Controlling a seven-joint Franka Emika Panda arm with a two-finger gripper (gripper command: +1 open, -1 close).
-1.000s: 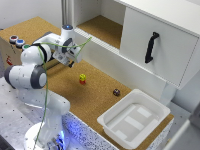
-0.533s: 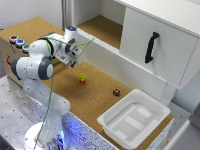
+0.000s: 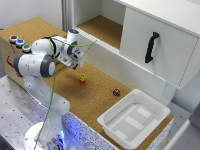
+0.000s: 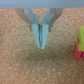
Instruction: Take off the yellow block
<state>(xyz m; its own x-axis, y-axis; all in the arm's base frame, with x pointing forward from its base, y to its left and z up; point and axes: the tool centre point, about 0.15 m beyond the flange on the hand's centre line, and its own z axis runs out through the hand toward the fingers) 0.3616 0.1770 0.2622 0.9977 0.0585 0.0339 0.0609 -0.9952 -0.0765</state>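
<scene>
Counter [image 3: 100, 102] of brown cork holds, nearest, one white plastic tray [image 3: 134, 123] at its front corner, then one dark round object [image 3: 116, 92], one tiny yellow block [image 3: 82, 77] atop one red block [image 3: 83, 80] mid-counter. Behind, the gripper [image 3: 76, 63] hovers over bare cork, jaws closed, empty.

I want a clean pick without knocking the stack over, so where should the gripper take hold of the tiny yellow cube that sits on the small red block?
Grip the tiny yellow cube by its two opposite vertical side faces, coming straight down from above. It sits on top of the small red block, so only its sides and top are free. The gripper looks shut, so it probably must open first.
</scene>
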